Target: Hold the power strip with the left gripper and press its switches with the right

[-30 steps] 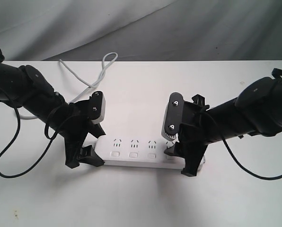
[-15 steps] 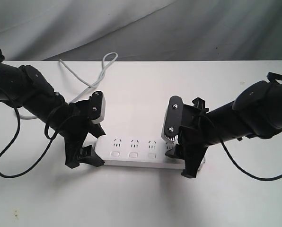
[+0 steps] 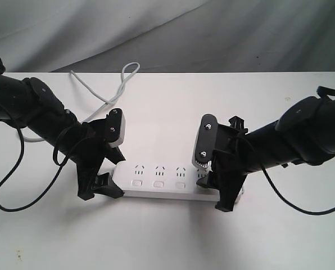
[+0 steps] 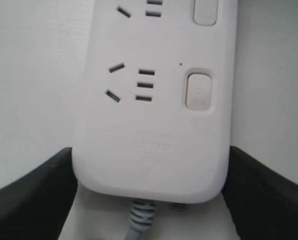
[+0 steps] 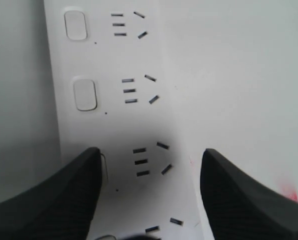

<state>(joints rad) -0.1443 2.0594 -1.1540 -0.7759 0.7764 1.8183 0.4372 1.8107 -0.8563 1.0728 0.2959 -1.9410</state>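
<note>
The fingers (image 4: 29,200) of the left gripper (image 3: 107,171) are closed against both long sides of the power strip (image 3: 159,180) at its cord end. In the left wrist view we see each black finger touching the white casing, so we read this as a firm hold on the bar. The fingers (image 5: 59,200) of the right gripper (image 3: 219,189) are spread apart over the opposite end, clasping nothing. In the right wrist view, one of them lies over the button edge and hides part of a switch, while the other sits by the far long edge. We cannot tell whether that finger is pressing down. The strip lies flat on the white table (image 3: 167,242), sockets up, with its switches (image 3: 158,184) in a row along the near side in the exterior view. Its grey cord (image 3: 108,93) leaves the held end and loops across the table toward the grey cloth (image 3: 156,28) behind.
</note>
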